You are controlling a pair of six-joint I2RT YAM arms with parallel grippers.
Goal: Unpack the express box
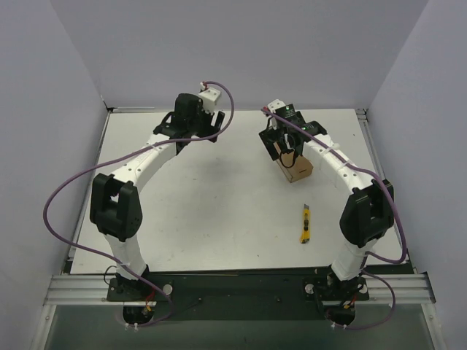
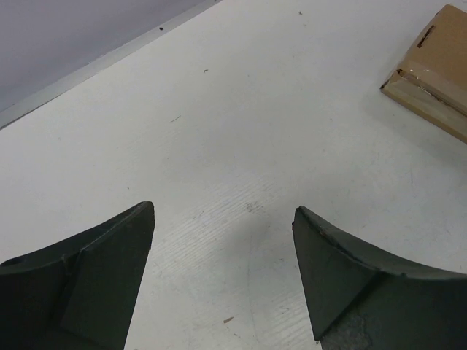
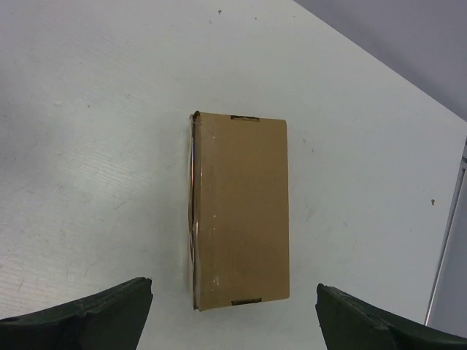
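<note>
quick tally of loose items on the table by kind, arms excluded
express box: 1
utility knife: 1
Total: 2

Two white-and-black arms are trailing purple wiring.
The left arm (image 1: 142,164) and right arm (image 1: 332,157) are wearing white shells over their long links, with chunky black housings (image 1: 115,206) bulging at the joints. A purple cable (image 1: 55,211) is looping loosely alongside each one, and a small white camera block (image 1: 210,96) is capping each wrist. Up close, the left fingers (image 2: 87,284) and right fingers (image 3: 80,321) are showing as matte, dark grey-green wedges with lightly scuffed faces.
</note>
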